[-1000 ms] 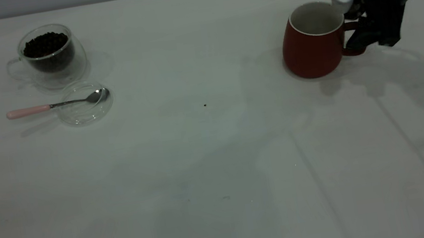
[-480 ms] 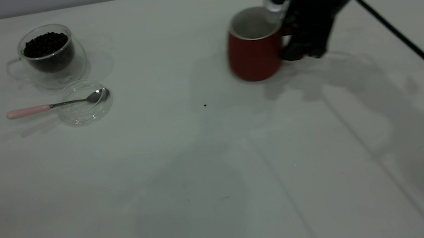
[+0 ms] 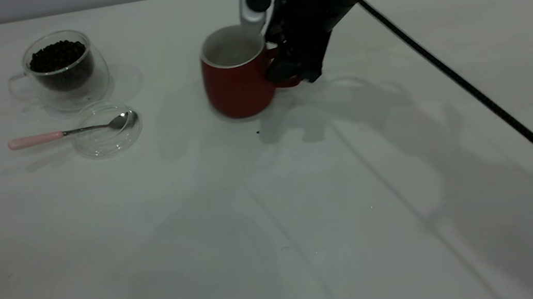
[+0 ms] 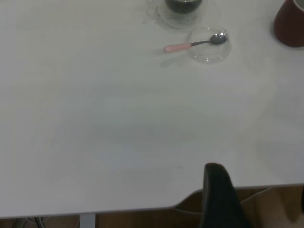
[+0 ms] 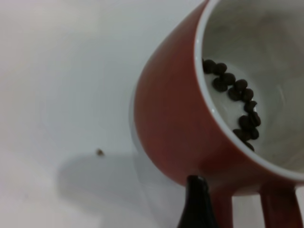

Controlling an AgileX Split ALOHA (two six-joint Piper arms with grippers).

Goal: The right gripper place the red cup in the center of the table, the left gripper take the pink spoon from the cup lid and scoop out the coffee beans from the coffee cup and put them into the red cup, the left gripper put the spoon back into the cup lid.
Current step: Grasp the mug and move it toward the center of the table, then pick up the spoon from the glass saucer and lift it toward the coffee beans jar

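no text, label, brand or number can be read on anything here.

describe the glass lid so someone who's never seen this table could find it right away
On the white table, look to the far left, where a clear coffee cup holds dark beans. Just in front lies the cup lid: a flat, clear glass disc, the only one with the pink spoon resting its bowl in it.

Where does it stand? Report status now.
Right gripper shut on red cup handle, cup near table center, a few beans inside. Left gripper parked off near edge. Pink spoon on lid beside coffee cup. Path clear.
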